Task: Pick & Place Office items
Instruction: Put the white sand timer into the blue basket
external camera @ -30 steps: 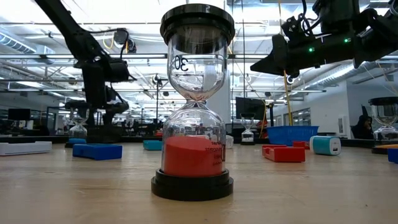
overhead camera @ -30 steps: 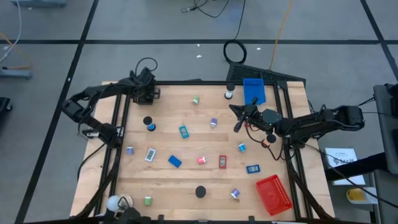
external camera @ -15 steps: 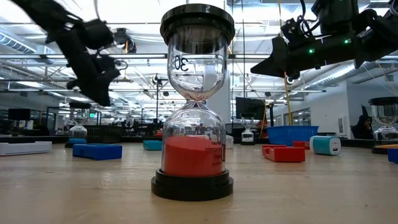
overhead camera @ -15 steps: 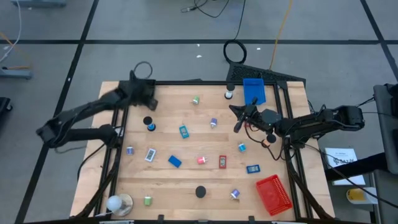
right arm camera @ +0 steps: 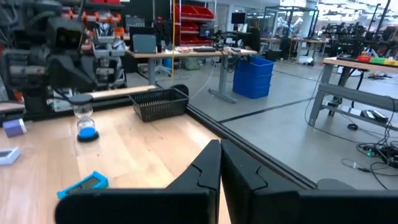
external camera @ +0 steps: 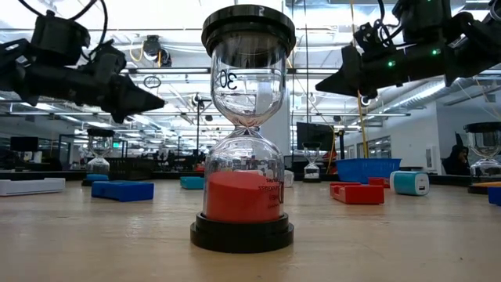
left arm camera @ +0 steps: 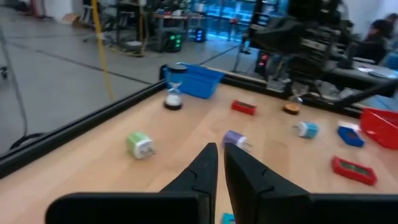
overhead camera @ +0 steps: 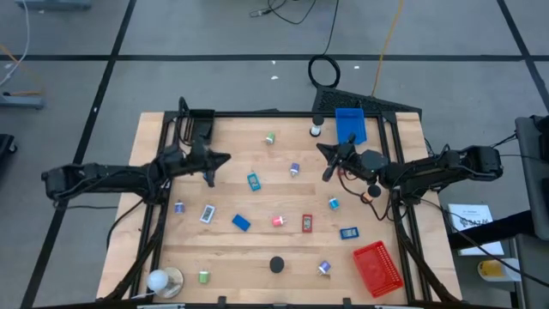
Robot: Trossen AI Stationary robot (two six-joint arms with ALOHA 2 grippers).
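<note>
We are hovering 2 empty pincers above the counter (overhead camera: 257, 249).
Left pincer (overhead camera: 225, 158) and right pincer (overhead camera: 321, 148) are both pinched narrow; next we need to widen over an office item (overhead camera: 254, 181).

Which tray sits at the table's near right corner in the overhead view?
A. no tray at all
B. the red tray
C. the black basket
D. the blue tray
B: in the high view the red tray lies at the near right corner of the table, while the blue tray sits at the far edge beside the right arm.
</note>
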